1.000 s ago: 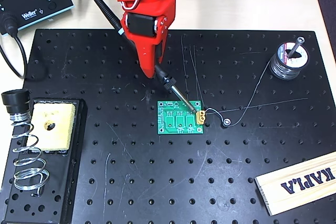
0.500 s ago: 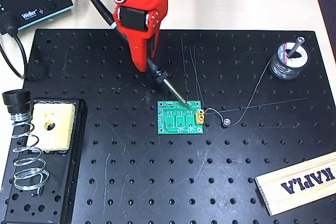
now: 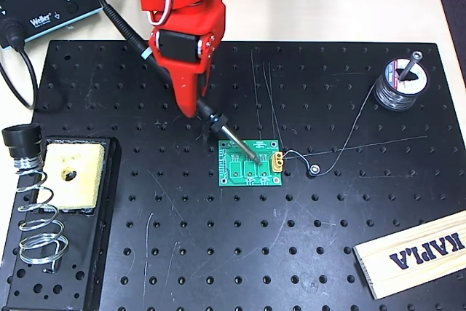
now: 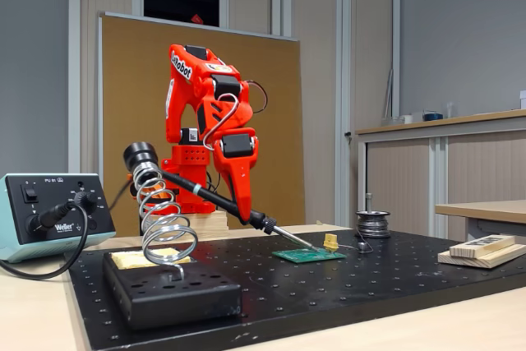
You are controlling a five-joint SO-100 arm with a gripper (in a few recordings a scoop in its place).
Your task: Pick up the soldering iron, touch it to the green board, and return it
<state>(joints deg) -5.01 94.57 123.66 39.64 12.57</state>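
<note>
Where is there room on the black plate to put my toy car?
Bare room: the front middle of the black plate, between the holder stand and wooden block. Crowded: around the green board, with the soldering iron and solder wire.

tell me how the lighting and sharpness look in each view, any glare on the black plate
Overhead view: even, bright light, sharp throughout; the black plate shows only faint scratches and soft sheen, no strong glare; the green board is crisp. Fixed view: dimmer, grey room; the plate's near edge looks slightly soft, the soldering iron in the pincer stays clear.
</note>
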